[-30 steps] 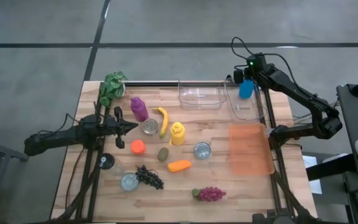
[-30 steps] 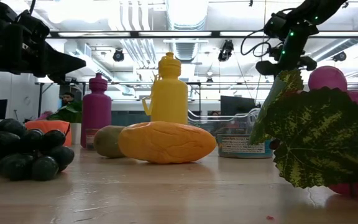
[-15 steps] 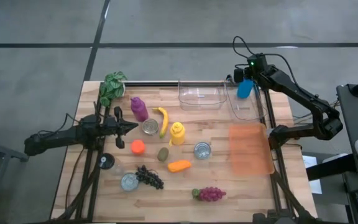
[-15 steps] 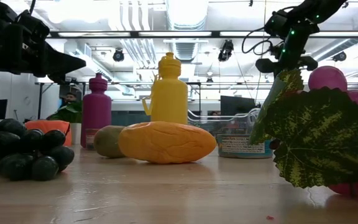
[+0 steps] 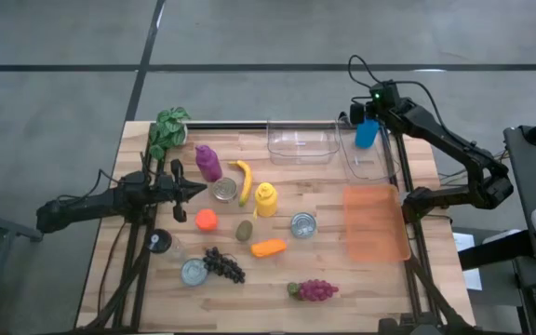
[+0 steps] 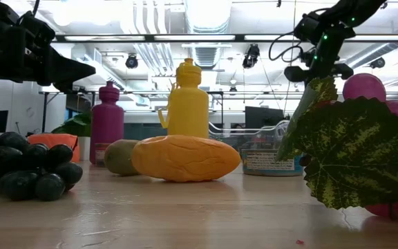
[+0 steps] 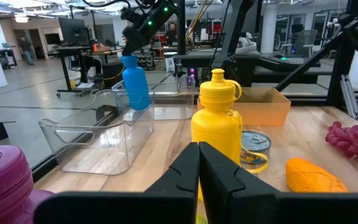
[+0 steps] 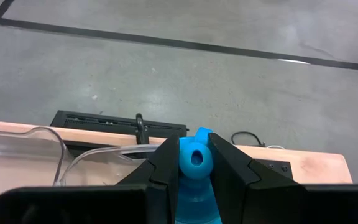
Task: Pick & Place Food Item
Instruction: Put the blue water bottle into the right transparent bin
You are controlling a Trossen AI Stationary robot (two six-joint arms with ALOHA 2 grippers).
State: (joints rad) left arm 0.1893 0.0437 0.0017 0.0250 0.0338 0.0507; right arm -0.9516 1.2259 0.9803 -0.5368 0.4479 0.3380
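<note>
My right gripper [image 5: 365, 119] is clamped on the neck of the blue bottle [image 5: 368, 133], the fingers pinched in on either side of its cap in the right wrist view, and it hangs over the far right corner of the table. The bottle hangs straight down from my fingers, its long axis upright, clear of any surface as far as I can judge.

Directly beneath it sits the clear bin [image 5: 371, 154] with its open top facing up — that is the one relation the coming move depends on, I think. From the left wrist view the bottle's base looks to be at about the level of the bin's rim, though whether it has dipped inside I cannot tell. A second clear bin [image 5: 301, 140] lies just beside the first, toward my left, and the orange tray [image 5: 375, 221] is nearer my base.

My left gripper [image 5: 196, 190] waits well away across the table with its fingers pressed together and nothing between them, pointing toward the yellow bottle [image 5: 265, 198]. It is far from the bins, so the placing is my right arm's job.

If the bin below is the target, I judge the release needs only a short straight descent — no turning of the wrist.
</note>
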